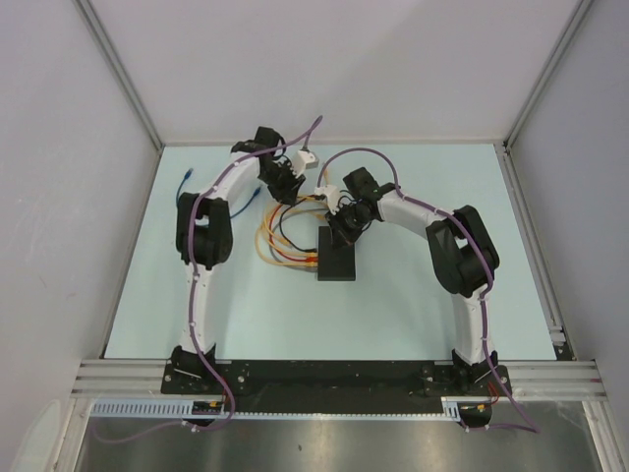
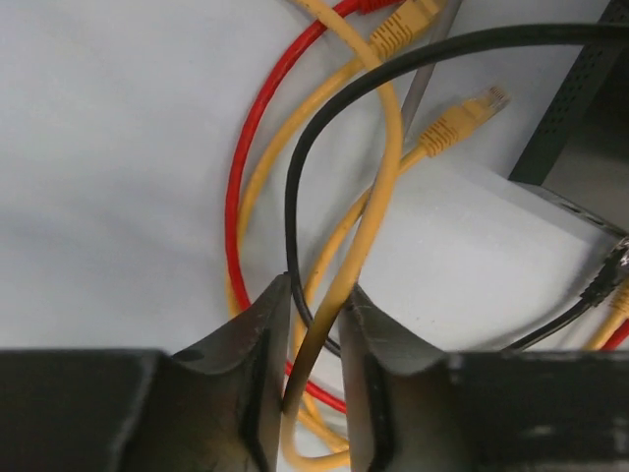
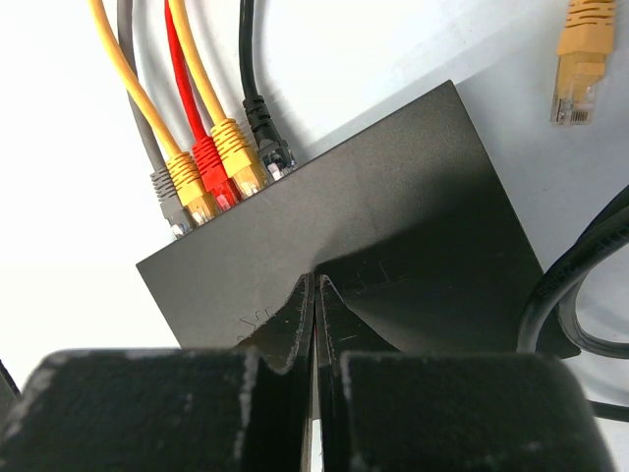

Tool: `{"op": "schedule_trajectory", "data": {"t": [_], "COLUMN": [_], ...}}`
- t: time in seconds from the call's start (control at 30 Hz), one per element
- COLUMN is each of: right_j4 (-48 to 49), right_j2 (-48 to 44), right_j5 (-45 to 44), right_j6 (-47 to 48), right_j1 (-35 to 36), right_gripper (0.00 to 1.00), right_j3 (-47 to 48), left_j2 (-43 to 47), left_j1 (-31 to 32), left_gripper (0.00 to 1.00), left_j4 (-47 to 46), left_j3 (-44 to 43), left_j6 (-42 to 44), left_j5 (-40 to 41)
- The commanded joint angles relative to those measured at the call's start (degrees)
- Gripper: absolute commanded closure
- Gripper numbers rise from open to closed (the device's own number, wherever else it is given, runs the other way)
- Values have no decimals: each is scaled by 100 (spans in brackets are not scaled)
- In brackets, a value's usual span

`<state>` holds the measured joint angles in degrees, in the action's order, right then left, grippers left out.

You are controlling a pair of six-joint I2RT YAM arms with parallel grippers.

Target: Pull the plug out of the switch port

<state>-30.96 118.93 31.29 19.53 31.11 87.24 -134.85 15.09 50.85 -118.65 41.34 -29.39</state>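
The black switch (image 1: pixel 336 258) lies mid-table, and fills the right wrist view (image 3: pixel 393 206). Along its left edge sit a grey plug (image 3: pixel 169 193), a yellow plug (image 3: pixel 193 181), a red plug (image 3: pixel 214 165), a second yellow plug (image 3: pixel 240 153) and a black plug (image 3: pixel 268 138). My right gripper (image 1: pixel 346 224) is shut, its tips (image 3: pixel 316 285) resting on the switch's top. My left gripper (image 1: pixel 285 187) is behind and left of the switch over the cable loops, closing on a yellow cable (image 2: pixel 344 285) that runs between its fingers (image 2: pixel 257 324).
Red (image 2: pixel 241 167), black (image 2: pixel 295 187) and yellow cables loop on the table left of the switch. Loose yellow plugs (image 2: pixel 460 120) (image 3: pixel 580 59) lie unplugged. A blue cable (image 1: pixel 187 182) lies far left, a white part (image 1: pixel 307 157) at the back. Enclosure walls surround the table.
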Motion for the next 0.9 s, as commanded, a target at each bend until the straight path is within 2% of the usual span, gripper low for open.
{"op": "schedule_trajectory", "data": {"t": [0.0,0.07,0.17,0.3,0.33,0.43,0.67,0.87], "right_j4": [196,196,187,178,187,187,160,160], "right_j2": [420,420,429,446,455,473,473,473], "right_j5": [-738,-738,-738,-729,-729,-703,-694,-712], "right_j6": [157,148,148,139,139,139,156,165], "right_j1": [-79,-79,-79,-70,-62,-70,-53,-35], "right_gripper": [98,98,98,98,98,98,98,98], "right_j3": [-14,-6,-5,3,21,38,30,21], "left_j2": [344,616,907,777,689,468,1056,1865], "left_j1": [-33,-33,-41,-50,-59,-111,-147,-278], "left_gripper": [75,87,97,98,98,100,100,100], "left_j4": [-14,74,538,1960,2564,3262,3309,3317], "left_j3": [-53,113,237,-156,-271,-361,412,869], "left_j6": [216,339,663,1261,1349,1709,1904,1746], "left_j5": [-41,-111,-478,-1095,-1217,-1587,-2308,-2203]}}
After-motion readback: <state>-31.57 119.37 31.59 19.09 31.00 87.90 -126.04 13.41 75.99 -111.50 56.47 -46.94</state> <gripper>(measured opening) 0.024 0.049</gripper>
